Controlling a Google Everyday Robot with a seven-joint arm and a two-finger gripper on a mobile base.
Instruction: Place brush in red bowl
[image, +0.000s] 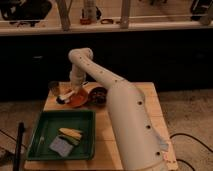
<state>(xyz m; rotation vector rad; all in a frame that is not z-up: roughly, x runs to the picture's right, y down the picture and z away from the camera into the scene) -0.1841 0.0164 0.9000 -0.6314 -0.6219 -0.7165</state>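
Your robot's arm (127, 120) was off-white all over, made of fat, smooth tubular links with rounded joints, the near link thickest and the far ones slimmer. Small dark round dots ran along the big link. Its gripper (67, 96) was at the far tip, over the red bowl's (82, 102) left rim.

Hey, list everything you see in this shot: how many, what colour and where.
Table: one, light wood, centre.
Red bowl: one, orange-red, far left of the table.
Brush: one, pale handle with a dark head, at the red bowl's left rim.
Brown bowl: one, dark, right of the red bowl.
Cup: one, brownish, far left corner.
Tray: one, green, near left.
Corn: one, yellow, in the tray.
Sponge: one, grey-blue, in the tray.
Arm: one, white, reaching from the near right.
Gripper: one, over the red bowl's left side.
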